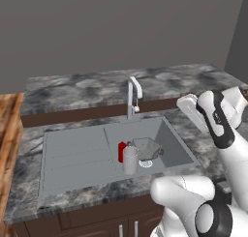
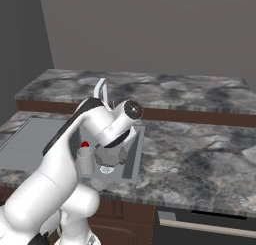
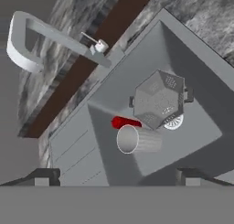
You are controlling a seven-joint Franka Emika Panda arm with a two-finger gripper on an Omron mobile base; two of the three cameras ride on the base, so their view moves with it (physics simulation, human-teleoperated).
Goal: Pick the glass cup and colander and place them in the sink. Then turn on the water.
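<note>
Glass cup upright in sink basin, colander just beside at 1 o'clock over the drain, red cylinder touching cup, faucet dry, jaws spread wide, empty, above.

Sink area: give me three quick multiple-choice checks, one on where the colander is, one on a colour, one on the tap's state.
1. Where is the colander?
A. on the drainboard
B. inside the sink basin
C. on the stone counter

2. What colour is the small cylinder beside the glass cup?
A. red
B. blue
C. yellow

3. What is the faucet doing?
A. running a blue stream
B. dripping into the cup
C. no water visible

Answers:
1 B, the colander sits in the basin, partly over the round drain.
2 A, it shows bright red in the hand view.
3 C, no stream falls from the spout, and the gripper hangs open above the basin.
</note>
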